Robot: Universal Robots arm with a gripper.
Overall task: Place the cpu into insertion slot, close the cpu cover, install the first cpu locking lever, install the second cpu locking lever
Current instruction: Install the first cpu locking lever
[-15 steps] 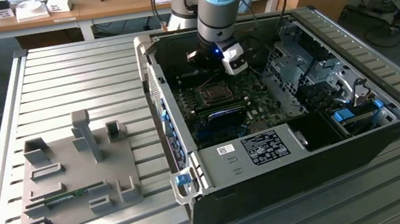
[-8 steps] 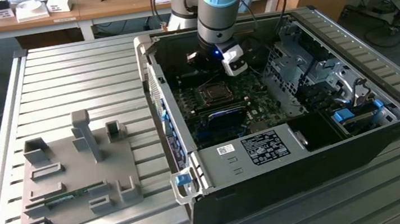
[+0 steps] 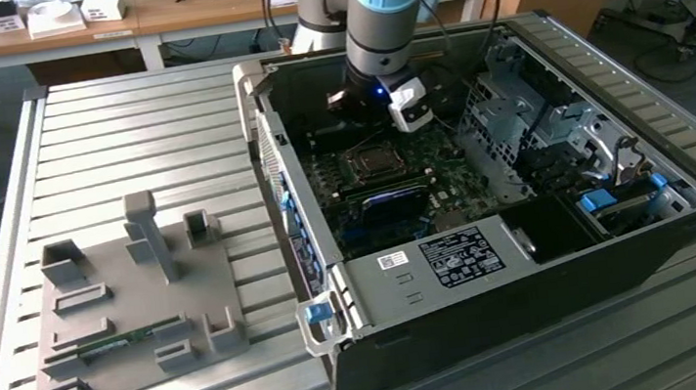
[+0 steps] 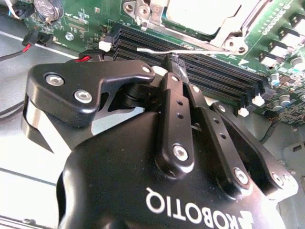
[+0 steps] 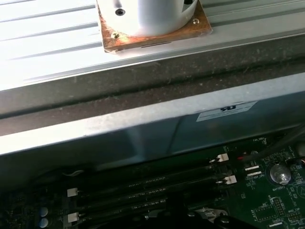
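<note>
On the slatted metal table [image 3: 118, 133] sits an open computer case [image 3: 534, 326], lying on its side. The robot arm [image 3: 385, 4] reaches straight down into the case near its back wall. Outside the case, toward the exterior view's left, a grey fixture tray [image 3: 120, 270] lies flat on the table. The green motherboard [image 4: 71, 19] covers the floor of the case, and a row of long black memory slots [image 4: 214, 71] runs across it; the first wrist view shows these slots close under the case's side wall. Near the middle of the case floor, just beyond the memory slots, is the socket. The cpu cover [image 4: 228, 34] lies flat over it there, and the pale metal top of the cpu [image 4: 200, 12] shows through the cover's window, so the chip is already seated. A thin silvery locking lever [image 4: 205, 49] stretches along the edge of the cover, above the nearest memory slot. The gripper [image 4: 175, 59] hangs low inside the case, and its two black fingers [image 4: 172, 95] are pressed together with no gap between their tips. The tips sit right at the lever, about midway along it. I cannot tell from the second wrist view whether they pinch the lever or only touch it.
</note>
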